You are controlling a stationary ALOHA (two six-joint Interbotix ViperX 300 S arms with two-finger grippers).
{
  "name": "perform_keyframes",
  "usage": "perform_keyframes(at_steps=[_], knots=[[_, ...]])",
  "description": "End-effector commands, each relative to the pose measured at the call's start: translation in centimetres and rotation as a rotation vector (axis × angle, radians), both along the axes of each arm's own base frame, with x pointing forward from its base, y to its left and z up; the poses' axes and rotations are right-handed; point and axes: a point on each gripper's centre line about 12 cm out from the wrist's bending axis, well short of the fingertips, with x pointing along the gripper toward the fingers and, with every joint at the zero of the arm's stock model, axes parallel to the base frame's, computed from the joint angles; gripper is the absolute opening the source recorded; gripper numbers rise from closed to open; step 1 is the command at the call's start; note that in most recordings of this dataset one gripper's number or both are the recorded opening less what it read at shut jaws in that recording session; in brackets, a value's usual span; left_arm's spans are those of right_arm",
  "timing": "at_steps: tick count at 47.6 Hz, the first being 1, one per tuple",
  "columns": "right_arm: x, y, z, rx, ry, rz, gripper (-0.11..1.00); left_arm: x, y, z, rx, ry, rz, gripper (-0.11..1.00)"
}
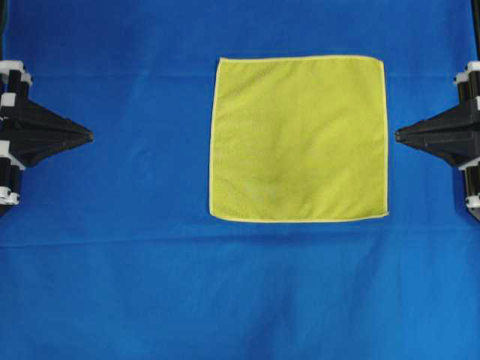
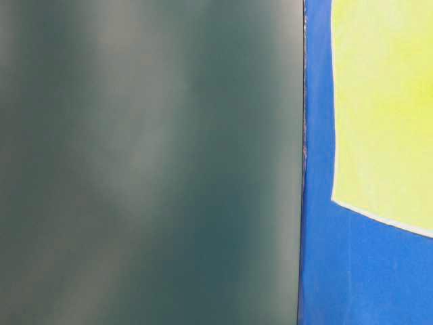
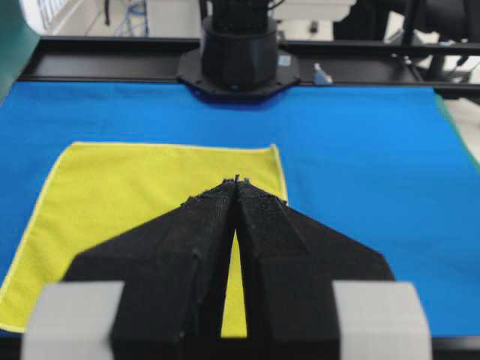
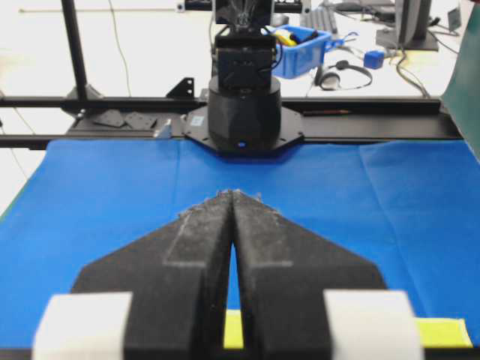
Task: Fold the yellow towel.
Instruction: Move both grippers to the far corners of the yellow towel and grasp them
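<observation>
Overhead camera looks straight down on the desk. Table-level camera sits close, half blocked. Each wrist camera faces the opposite arm's base at twelve o'clock. All share the yellow towel.

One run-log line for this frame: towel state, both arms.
yellow towel: flat, unfolded on blue cloth | left gripper: jaws shut, empty, off towel | right gripper: jaws shut, empty, off towel
</observation>
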Motion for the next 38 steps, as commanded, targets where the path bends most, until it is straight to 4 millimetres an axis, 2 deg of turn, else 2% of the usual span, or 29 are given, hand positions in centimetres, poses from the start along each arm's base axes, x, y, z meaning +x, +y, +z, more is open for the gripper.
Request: perform_keyframes(at_steps=[1, 8, 19, 29, 32, 35, 38], knots=[[0.3, 0.1, 0.4, -0.011, -0.003, 0.003, 0.01, 1.0, 1.1, 1.1, -0.025, -0.013, 0.053, 0.02], [0.6, -1.0, -0.6, 0.008, 0.113, -0.051, 0.01, 2.8, 2.3, 0.3, -0.021, 0.050, 0.106, 0.02], [0.1, -4.3, -2.2, 0.073, 0.250, -0.215, 0.01, 7.4, 3.6, -1.8, -0.017, 0.181, 0.139, 0.02], [-0.9, -7.7, -4.1, 0.117, 0.378, -0.387, 0.02, 11.0, 7.7, -4.5, -0.043, 0.299, 0.250, 0.02], [-1.3, -8.8, -4.9, 0.134, 0.420, -0.437, 0.02, 12.2, 9.3, -5.4, -0.052, 0.329, 0.288, 0.09], [-1.4, -9.6, -5.6, 0.145, 0.454, -0.475, 0.04, 13.2, 10.6, -6.3, -0.062, 0.358, 0.316, 0.26], [-1.6, -10.4, -6.4, 0.155, 0.493, -0.510, 0.19, 14.3, 12.0, -7.1, -0.070, 0.387, 0.342, 0.45]])
